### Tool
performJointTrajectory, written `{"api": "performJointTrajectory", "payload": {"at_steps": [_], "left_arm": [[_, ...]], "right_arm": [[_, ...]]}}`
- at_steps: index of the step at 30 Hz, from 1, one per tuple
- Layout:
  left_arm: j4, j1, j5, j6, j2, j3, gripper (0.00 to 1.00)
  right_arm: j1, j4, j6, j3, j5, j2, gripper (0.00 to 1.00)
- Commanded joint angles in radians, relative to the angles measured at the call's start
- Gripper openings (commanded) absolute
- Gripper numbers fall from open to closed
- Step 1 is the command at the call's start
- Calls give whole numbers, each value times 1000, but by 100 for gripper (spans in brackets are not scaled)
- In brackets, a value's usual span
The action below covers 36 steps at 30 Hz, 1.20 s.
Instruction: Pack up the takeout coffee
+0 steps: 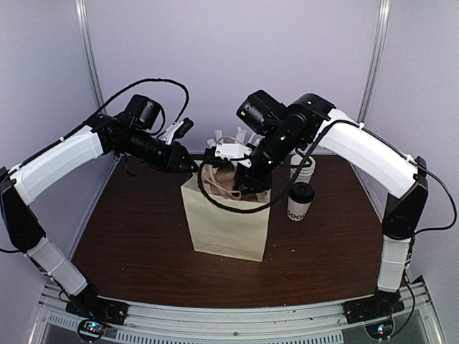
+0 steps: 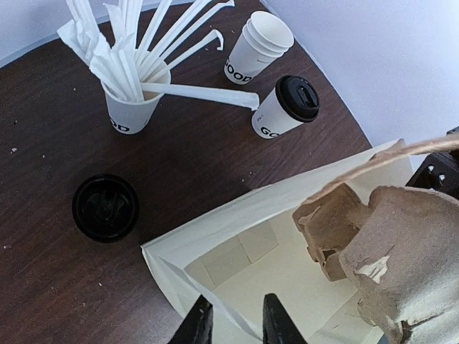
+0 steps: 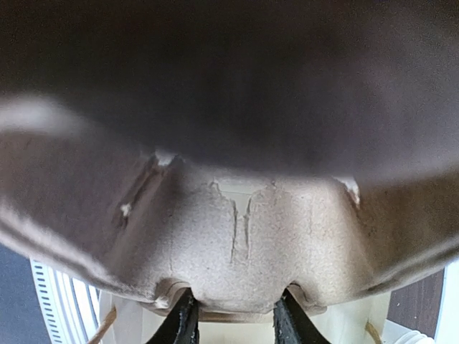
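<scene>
Coffee (image 1: 300, 201) not yet packed: it stands lidded on the table (image 1: 143, 244), at 3 o'clock of the bag (image 1: 226, 226). Right jaws clamp a pulp carrier (image 3: 244, 236) over the bag mouth. Left jaws are narrow, straddling the bag's 10 o'clock rim; cannot tell if they pinch it. Likely left to do: seat carrier, then coffee.

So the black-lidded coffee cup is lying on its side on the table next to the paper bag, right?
Not quite: the black-lidded coffee cup stands upright, not on its side. It is on the table next to the paper bag, as the top external view shows.
</scene>
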Motion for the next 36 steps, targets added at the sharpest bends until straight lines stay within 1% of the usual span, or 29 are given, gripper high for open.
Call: {"api": "performJointTrajectory", "payload": {"at_steps": [1,4,5,6,9,11,18,24,28,32,36], "left_arm": [[-61,2,-6,-74,-20,26,26],[-91,-13,-33,-87,-19,33,28],[-107,-19,-49,-88,-16,41,26],[-121,-25,-63,-88,-11,51,23],[-142,-50,-68,-94,-8,80,8],[-144,-70,-68,-108,-11,104,1],[-162,-136,-96,-217,-43,155,0],[-178,-204,-161,-428,-71,149,0],[-172,-221,-148,-575,-85,120,0],[-69,-249,-107,-693,-109,74,0],[54,-254,-88,-792,-160,1,0]], "right_arm": [[13,14,13,-25,47,-53,35],[14,13,12,-29,56,-61,35],[14,11,11,-30,59,-62,35],[15,10,10,-31,59,-63,35],[16,0,4,-33,63,-72,35],[17,-5,1,-38,65,-84,35],[31,-37,2,-90,87,-152,35],[32,-58,-19,-142,103,-221,35],[34,-79,-45,-145,91,-236,35],[38,-118,-58,-115,67,-206,35],[52,-145,-81,-104,74,-181,35]]}}
